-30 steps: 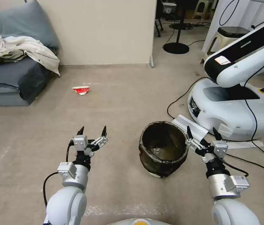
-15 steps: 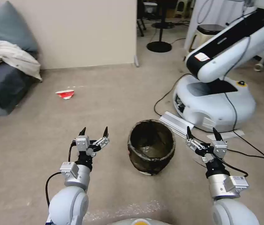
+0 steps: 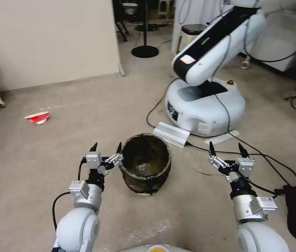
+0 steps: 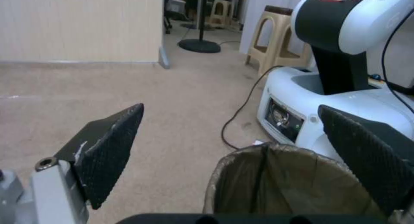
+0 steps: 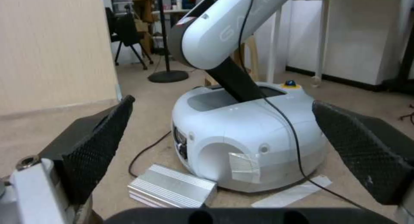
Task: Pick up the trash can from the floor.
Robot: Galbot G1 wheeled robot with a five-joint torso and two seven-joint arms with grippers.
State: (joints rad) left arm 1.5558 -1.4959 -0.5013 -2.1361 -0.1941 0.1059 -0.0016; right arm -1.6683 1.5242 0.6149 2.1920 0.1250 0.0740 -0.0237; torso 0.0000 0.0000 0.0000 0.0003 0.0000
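Beige-grey floor carries the trash can, lined with a dark bag, standing upright just right of the open left gripper and well to the left of the open right gripper. A ribbed metal block lies just beyond the can, against a white robot base trailing black cables. A crumpled red-and-white scrap lies far forward-left of the left gripper.

We see a plain beige wall, beige plastic stools, and a black round-based stand behind
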